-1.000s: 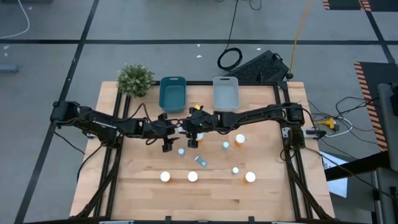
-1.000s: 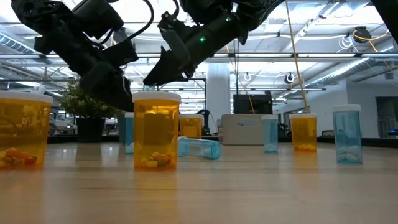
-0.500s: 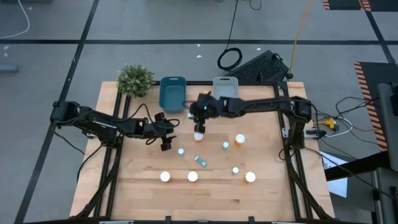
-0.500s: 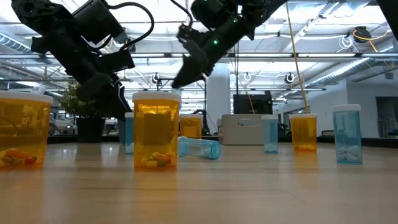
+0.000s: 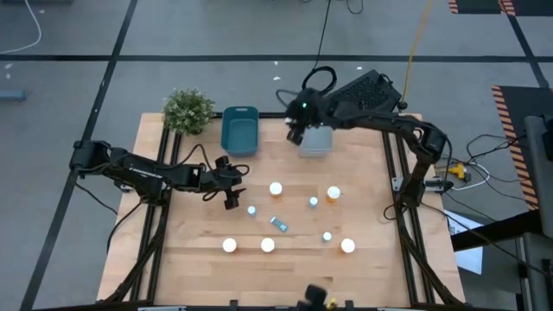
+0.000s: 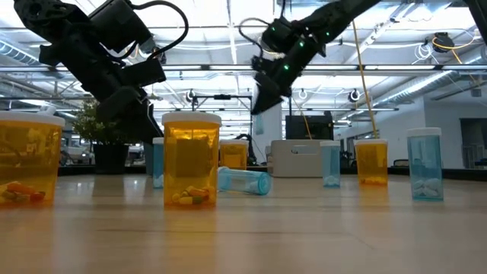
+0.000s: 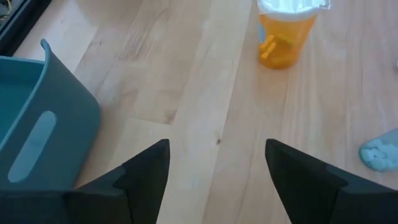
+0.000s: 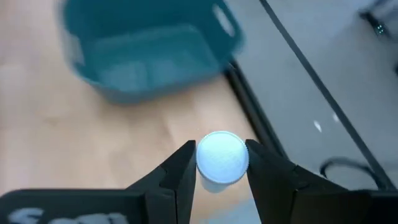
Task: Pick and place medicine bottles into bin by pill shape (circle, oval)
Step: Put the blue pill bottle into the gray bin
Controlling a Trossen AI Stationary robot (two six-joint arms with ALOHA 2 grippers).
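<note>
My right tool [image 8: 221,163], clenched on a white-capped bottle [image 8: 222,157], hangs by the grey bin [image 5: 315,138] at the bench's [image 5: 294,268] twelve o'clock, so I judge release comes next, while my left tool [image 7: 217,163] waits open at nine.

Held bottle [image 8: 222,157]: cap and part of body visible; pills hidden.
Teal bin [image 7: 37,134]: cut off by frame edge.
Blue bottle [image 7: 381,151]: partly cropped.

bottles: white-capped | amber [image 5: 276,188] and pale blue upright | one blue [image 5: 278,224] on its side | one [image 8: 222,157] in right pincer [image 8: 221,163]
</note>
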